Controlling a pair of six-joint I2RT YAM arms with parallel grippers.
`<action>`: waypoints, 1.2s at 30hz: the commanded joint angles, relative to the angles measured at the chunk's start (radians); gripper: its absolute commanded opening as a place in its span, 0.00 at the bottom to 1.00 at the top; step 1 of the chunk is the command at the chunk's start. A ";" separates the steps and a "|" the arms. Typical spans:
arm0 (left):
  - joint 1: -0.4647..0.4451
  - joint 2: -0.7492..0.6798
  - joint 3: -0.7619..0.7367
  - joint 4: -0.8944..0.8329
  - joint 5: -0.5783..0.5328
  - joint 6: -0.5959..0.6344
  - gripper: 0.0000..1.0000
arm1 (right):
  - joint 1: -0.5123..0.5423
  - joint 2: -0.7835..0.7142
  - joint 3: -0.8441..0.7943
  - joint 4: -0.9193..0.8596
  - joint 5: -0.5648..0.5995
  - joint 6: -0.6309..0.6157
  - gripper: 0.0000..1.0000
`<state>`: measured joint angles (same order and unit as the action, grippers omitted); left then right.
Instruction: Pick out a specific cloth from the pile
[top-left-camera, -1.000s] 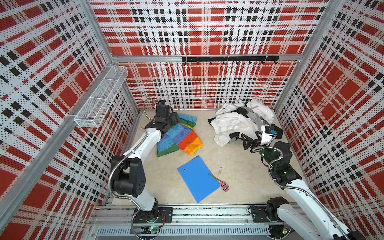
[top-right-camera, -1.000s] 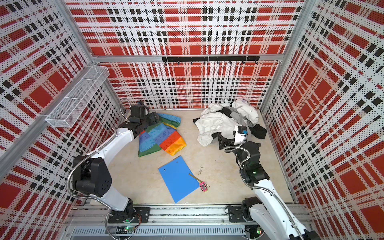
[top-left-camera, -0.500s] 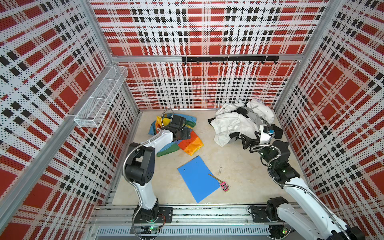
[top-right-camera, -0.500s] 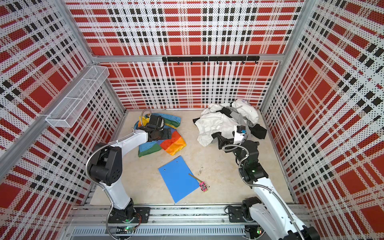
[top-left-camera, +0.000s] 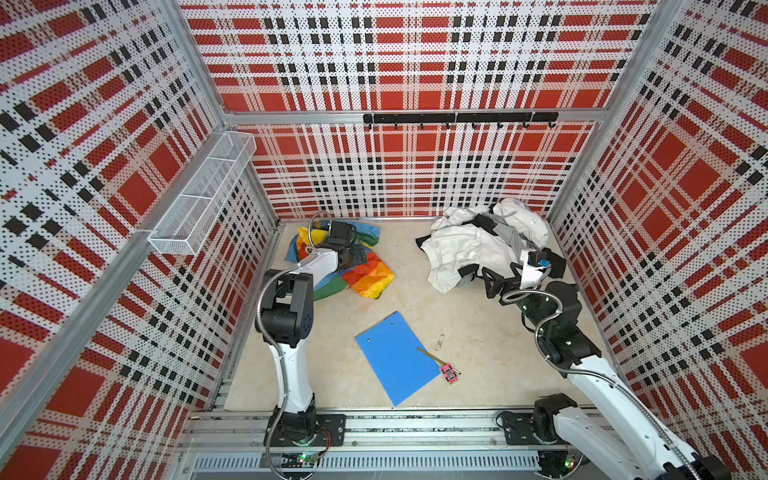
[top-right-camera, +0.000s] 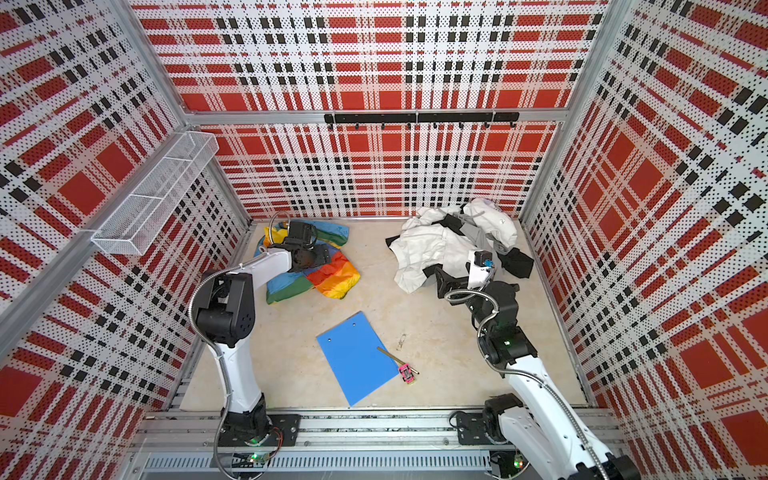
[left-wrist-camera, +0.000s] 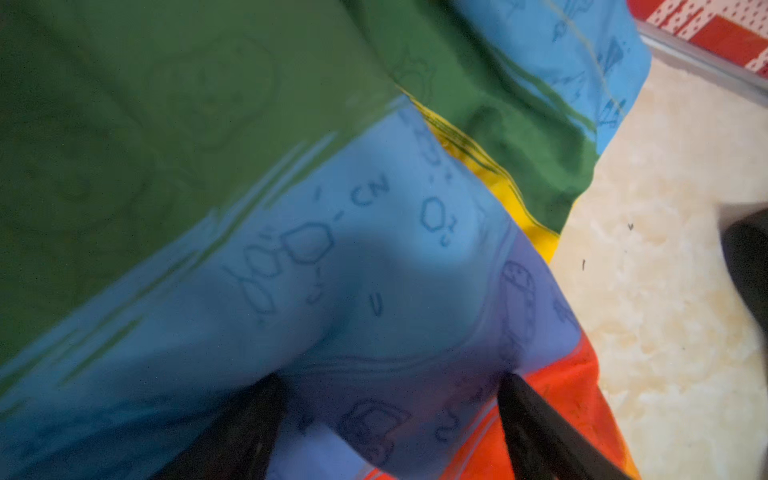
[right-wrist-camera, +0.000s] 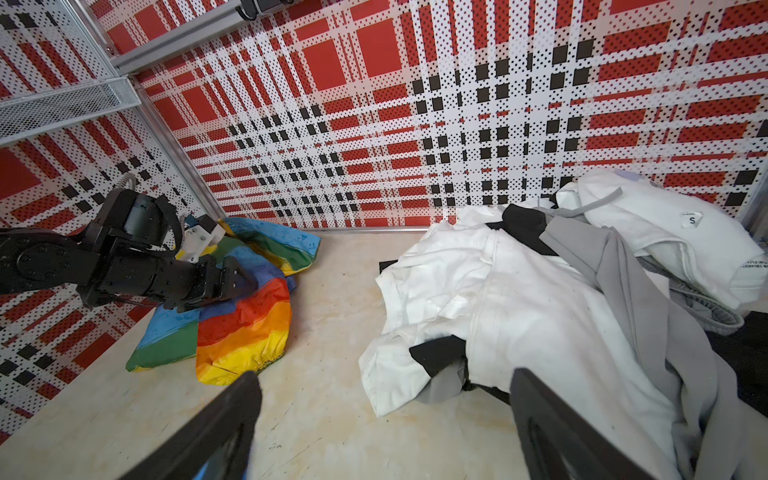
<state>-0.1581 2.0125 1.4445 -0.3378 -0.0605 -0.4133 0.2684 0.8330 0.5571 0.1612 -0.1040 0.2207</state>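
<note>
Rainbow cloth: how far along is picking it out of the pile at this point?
Done: the cloth lies by itself at the back left, bare table between it and the pile. In hand: the left gripper sits low on the cloth, jaws wide apart, no pinch visible. The right gripper is open and empty at the pile's near edge. Remaining: probably only pulling the left arm clear.

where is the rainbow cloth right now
In both top views the cloth lies crumpled on the table at back left, near the corner, under the left gripper, apart from the pile at right.
</note>
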 joint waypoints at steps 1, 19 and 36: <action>-0.028 -0.119 -0.029 0.046 0.002 -0.019 0.91 | 0.002 -0.010 0.016 0.038 0.003 -0.009 1.00; -0.109 -0.863 -0.576 0.353 0.092 0.067 0.99 | 0.005 0.010 0.070 -0.045 0.070 -0.028 1.00; 0.041 -0.884 -1.039 0.856 -0.073 0.341 0.99 | 0.005 -0.061 -0.047 -0.069 0.393 -0.040 1.00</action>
<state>-0.1642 1.0969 0.4370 0.3519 -0.1276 -0.1497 0.2691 0.8005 0.5556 0.0063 0.2077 0.2089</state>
